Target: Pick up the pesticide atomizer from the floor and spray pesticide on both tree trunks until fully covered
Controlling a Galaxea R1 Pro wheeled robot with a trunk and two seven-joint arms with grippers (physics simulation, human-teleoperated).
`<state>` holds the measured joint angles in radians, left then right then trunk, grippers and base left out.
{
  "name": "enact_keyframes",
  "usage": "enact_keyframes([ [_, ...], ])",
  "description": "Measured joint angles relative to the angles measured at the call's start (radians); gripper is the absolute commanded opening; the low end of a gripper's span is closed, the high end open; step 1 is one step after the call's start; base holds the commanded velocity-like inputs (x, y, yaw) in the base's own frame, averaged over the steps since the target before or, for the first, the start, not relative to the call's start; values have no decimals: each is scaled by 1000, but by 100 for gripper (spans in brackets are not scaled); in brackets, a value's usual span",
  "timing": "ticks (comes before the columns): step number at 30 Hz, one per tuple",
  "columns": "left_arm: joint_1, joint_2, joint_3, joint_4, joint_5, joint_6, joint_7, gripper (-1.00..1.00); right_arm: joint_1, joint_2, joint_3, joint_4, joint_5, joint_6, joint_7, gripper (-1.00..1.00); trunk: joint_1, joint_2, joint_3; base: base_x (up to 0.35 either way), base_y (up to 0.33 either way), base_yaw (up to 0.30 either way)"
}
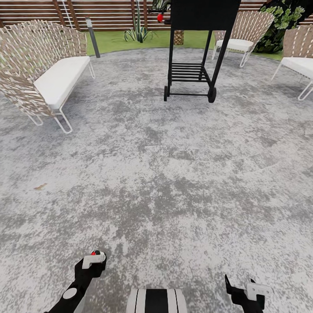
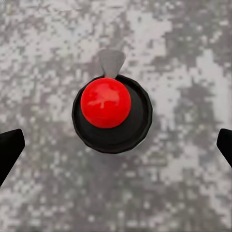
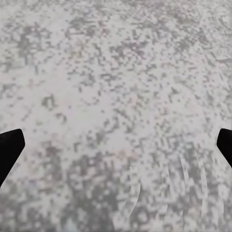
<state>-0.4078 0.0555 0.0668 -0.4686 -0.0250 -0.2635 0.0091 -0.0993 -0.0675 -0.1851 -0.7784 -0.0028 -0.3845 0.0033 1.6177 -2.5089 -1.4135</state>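
My left pincer [image 2: 116, 145] hangs over the atomizer [image 2: 111, 112], fingers spread wide, one to each side, not touching; the atomizer stands upright on the paved floor [image 1: 156, 174], long axis pointing straight up at me, red cap on top. My right pincer [image 3: 116, 145] is equally wide, over bare paving, farther off; the left is nearer.

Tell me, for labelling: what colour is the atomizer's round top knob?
Bright red, on the atomizer's black body; clearest in the left wrist view.
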Motion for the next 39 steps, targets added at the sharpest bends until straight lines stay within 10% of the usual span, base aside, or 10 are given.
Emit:
enact_keyframes([
  [39, 0, 0, 1, -2, 1, -2, 1, 100, 0, 0, 0, 0, 0, 0, 0, 100, 2, -1, -30, 19, 0, 0],
])
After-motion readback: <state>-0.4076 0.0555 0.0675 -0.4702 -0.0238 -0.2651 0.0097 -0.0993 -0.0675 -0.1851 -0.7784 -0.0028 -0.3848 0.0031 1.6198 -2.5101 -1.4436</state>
